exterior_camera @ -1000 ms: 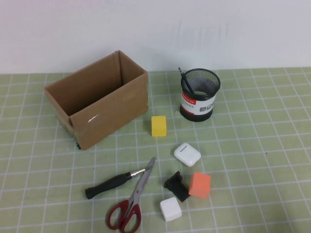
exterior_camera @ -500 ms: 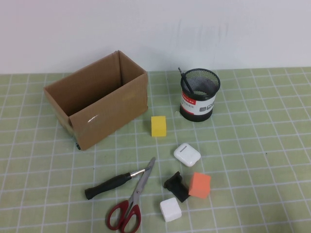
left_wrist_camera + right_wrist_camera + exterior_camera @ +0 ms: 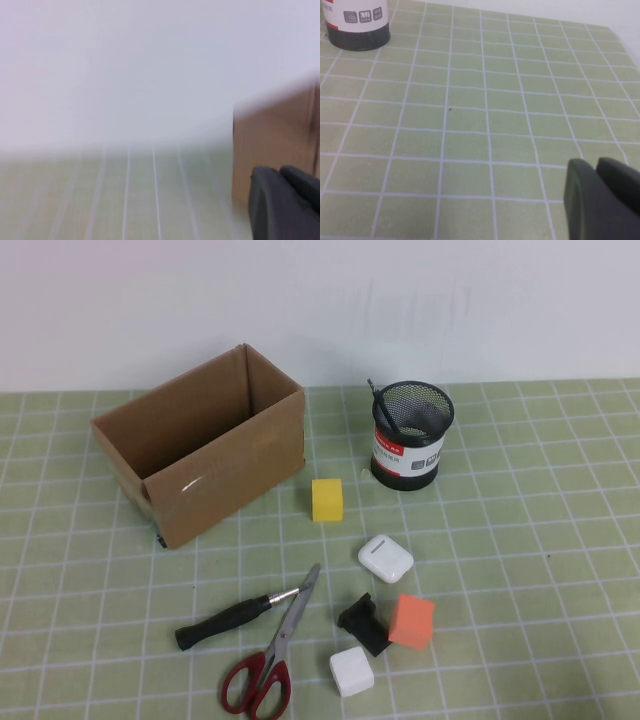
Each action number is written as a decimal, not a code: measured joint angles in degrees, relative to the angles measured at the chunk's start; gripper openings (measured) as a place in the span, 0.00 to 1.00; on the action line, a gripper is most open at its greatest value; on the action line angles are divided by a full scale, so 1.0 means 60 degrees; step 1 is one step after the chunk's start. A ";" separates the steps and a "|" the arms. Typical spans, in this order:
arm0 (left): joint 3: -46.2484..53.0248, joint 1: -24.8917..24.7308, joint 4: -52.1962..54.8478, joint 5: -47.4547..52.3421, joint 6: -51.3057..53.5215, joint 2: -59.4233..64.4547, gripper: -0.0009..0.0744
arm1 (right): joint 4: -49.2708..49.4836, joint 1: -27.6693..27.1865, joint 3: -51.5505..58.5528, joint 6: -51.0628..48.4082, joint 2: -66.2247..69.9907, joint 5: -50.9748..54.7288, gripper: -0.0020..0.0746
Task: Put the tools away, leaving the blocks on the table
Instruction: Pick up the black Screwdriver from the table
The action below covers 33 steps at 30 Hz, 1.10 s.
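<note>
The screwdriver (image 3: 225, 621), black-handled with a short steel shaft, lies on the worktop (image 3: 540, 540) at the near left of the cluster, its tip touching or slipping under the blades of the red-handled scissors (image 3: 268, 658). The scissors lie closed just to its right, handles at the near edge, blades pointing away. Behind both, further left, an open cardboard box (image 3: 200, 455) stands on the green grid mat. A yellow block (image 3: 327, 499) sits just right of the box's right-hand corner. Right of the scissors lies a white block (image 3: 351, 671), with a small black clip-like piece (image 3: 363, 622) just behind it, and an orange block (image 3: 411, 620) touching that piece on its right. A white earbud case (image 3: 385, 558) rests between the yellow and orange blocks. At the back right stands a black mesh pen cup (image 3: 410, 435) with a white label, and a thin black rod-like tool (image 3: 384, 410) leans inside it.

Neither arm appears in the high view. The left gripper (image 3: 285, 202) shows only as a dark blurred shape near the cardboard box, and the right gripper (image 3: 600, 200) as a dark shape low over bare mat, well apart from the pen cup; both are shut.
</note>
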 joint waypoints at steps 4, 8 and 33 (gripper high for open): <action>0.0000 0.0000 0.0000 -0.2370 -0.0346 0.0000 0.01 | 0.0000 0.0000 0.0000 0.0000 0.0000 0.0000 0.02; 0.0000 0.0000 0.0000 -0.5390 -0.1053 0.0000 0.01 | 0.0000 0.0000 0.0000 0.0000 0.0000 0.0000 0.02; -0.5571 0.0000 -0.0904 0.4217 -0.2777 0.3732 0.01 | 0.0000 0.0000 0.0000 0.0016 0.0000 0.0000 0.02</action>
